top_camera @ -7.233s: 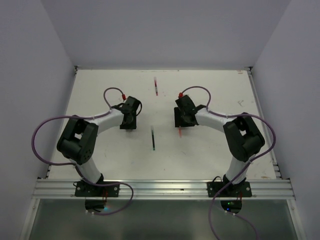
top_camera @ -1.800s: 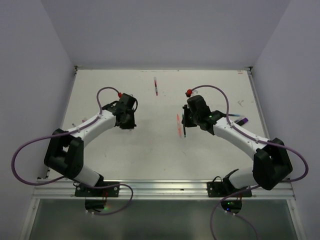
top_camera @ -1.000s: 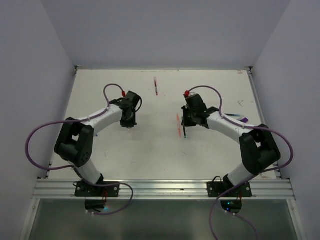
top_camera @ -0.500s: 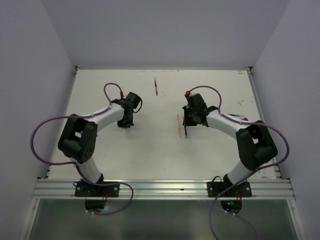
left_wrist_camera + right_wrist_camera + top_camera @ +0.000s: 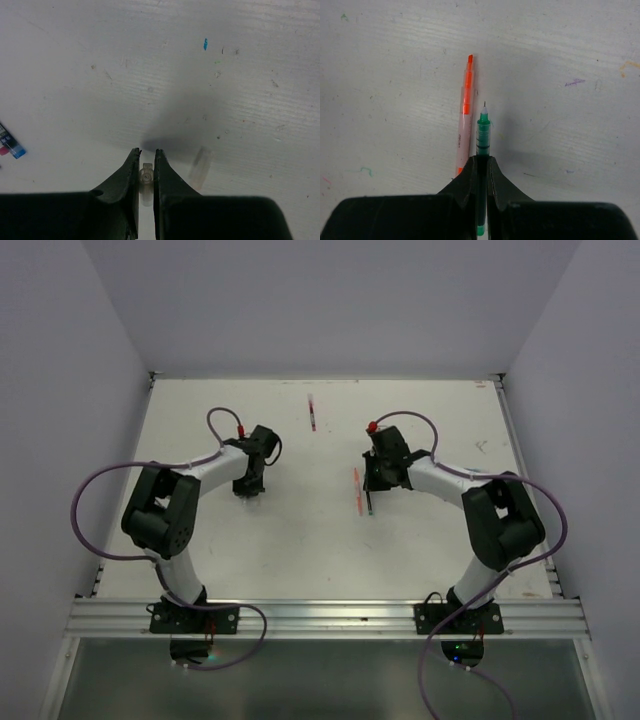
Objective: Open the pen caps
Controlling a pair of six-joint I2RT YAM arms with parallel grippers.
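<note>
In the left wrist view my left gripper (image 5: 145, 151) is shut on a small whitish pen cap (image 5: 145, 175), seen end-on between the jaws just above the table. A second translucent cap (image 5: 200, 167) lies on the table to its right. My right gripper (image 5: 482, 159) is shut on a green pen (image 5: 483, 132) whose bare tip points away from me, with no cap on it. An orange-red pen (image 5: 466, 115) lies on the table right beside it, on the left. From above, the left gripper (image 5: 248, 486) and right gripper (image 5: 372, 486) both hang low over the table.
A red and dark pen (image 5: 312, 412) lies near the back middle of the white table (image 5: 300, 550). A small blue and red object (image 5: 10, 145) shows at the left edge of the left wrist view. Grey walls close in the sides and back.
Both arms have folded back, their elbows swinging inward toward the bases. The grippers stayed nearly in place, the left still on the cap and the right still on the green pen.
</note>
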